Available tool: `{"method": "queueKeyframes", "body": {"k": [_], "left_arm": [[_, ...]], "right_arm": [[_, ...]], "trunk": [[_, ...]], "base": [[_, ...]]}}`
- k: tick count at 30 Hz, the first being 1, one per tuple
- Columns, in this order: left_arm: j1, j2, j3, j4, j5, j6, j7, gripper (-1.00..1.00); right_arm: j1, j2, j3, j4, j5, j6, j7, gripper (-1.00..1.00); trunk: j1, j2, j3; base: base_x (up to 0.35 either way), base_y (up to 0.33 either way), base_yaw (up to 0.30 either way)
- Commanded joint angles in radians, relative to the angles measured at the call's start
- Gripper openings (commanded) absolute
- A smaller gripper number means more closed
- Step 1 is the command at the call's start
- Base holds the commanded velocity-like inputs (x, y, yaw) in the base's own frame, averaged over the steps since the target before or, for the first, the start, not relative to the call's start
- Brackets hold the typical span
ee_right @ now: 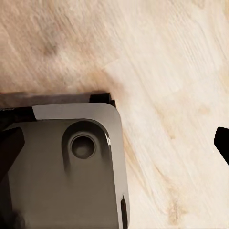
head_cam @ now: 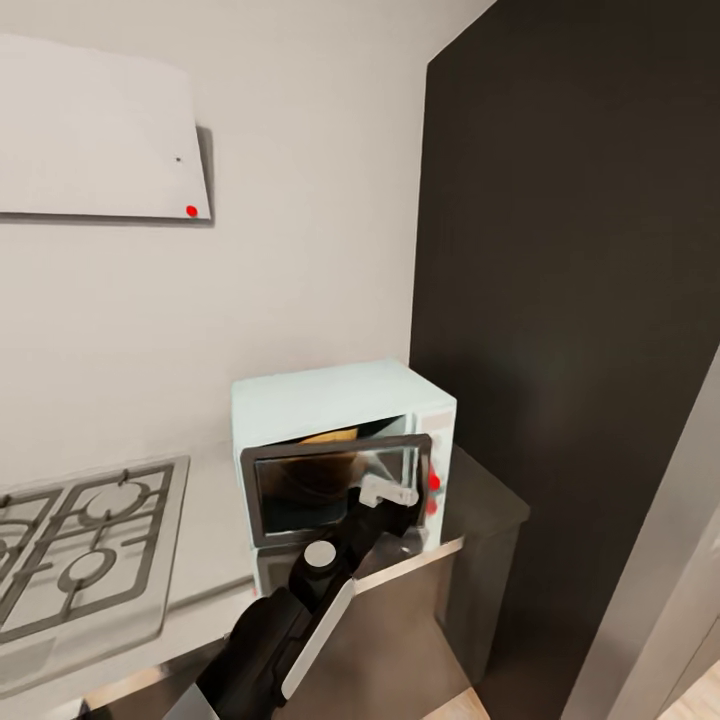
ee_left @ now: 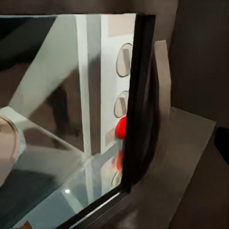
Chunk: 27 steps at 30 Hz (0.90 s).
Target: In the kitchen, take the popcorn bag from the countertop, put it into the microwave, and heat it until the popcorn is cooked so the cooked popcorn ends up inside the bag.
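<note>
Reaching: the left arm (head_cam: pixel 300 610), black with a white panel, extends from the lower edge of the head view toward the front of the small pale mint-blue box microwave (head_cam: pixel 330 400).
Microwave: stands on the grey brushed-steel counter (head_cam: pixel 480 500), against the grey wall and beside a tall dark cabinet panel (head_cam: pixel 570 300).
Door: the dark-framed glass door (head_cam: pixel 335 485) stands slightly ajar, its free edge just in front of the white knob panel (head_cam: pixel 438 440), which bears red dots.
Popcorn bag: a mustard-tan shape (head_cam: pixel 330 437) shows through the gap above the door, inside the microwave cavity; its outline is mostly hidden.
Left gripper: the left gripper (head_cam: pixel 390 492) is at the door's free edge; whether its jaws are open or closed cannot be told.
Left wrist view: the door edge (ee_left: pixel 138 95) runs close by, with knobs and a red dot (ee_left: pixel 121 128) behind it.
Right wrist view: pale wood floor (ee_right: pixel 167 57) and a grey robot base corner (ee_right: pixel 71 162); jaws' state unreadable.
Surroundings: gas hob with grates (head_cam: pixel 80 550) left of the microwave; white slanted hood (head_cam: pixel 100 130) above.
</note>
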Motion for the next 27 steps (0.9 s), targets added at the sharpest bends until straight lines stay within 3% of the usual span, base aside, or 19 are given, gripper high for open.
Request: {"method": "queueKeyframes", "body": {"k": [1, 18, 27], "left_arm": [[-0.001, 0.000, -0.002, -0.001, 0.010, 0.005, 0.008, 1.00], [-0.001, 0.000, -0.002, 0.000, 0.011, 0.005, 0.008, 1.00], [-0.001, 0.000, -0.002, -0.003, 0.007, 0.006, 0.009, 1.00]], "right_arm": [[-0.001, -0.001, -0.008, 0.003, 0.008, -0.005, 0.001, 1.00], [-0.001, -0.001, -0.008, 0.003, 0.009, -0.006, 0.001, 1.00], [-0.001, -0.002, -0.008, 0.003, 0.009, -0.005, 0.002, 1.00]], "trunk": [[0.000, -0.001, -0.001], [0.000, -0.001, -0.001], [0.000, -0.001, -0.001]], "base": [[0.183, 0.000, 0.000], [0.181, 0.000, 0.000], [-0.113, 0.000, 0.000]]}}
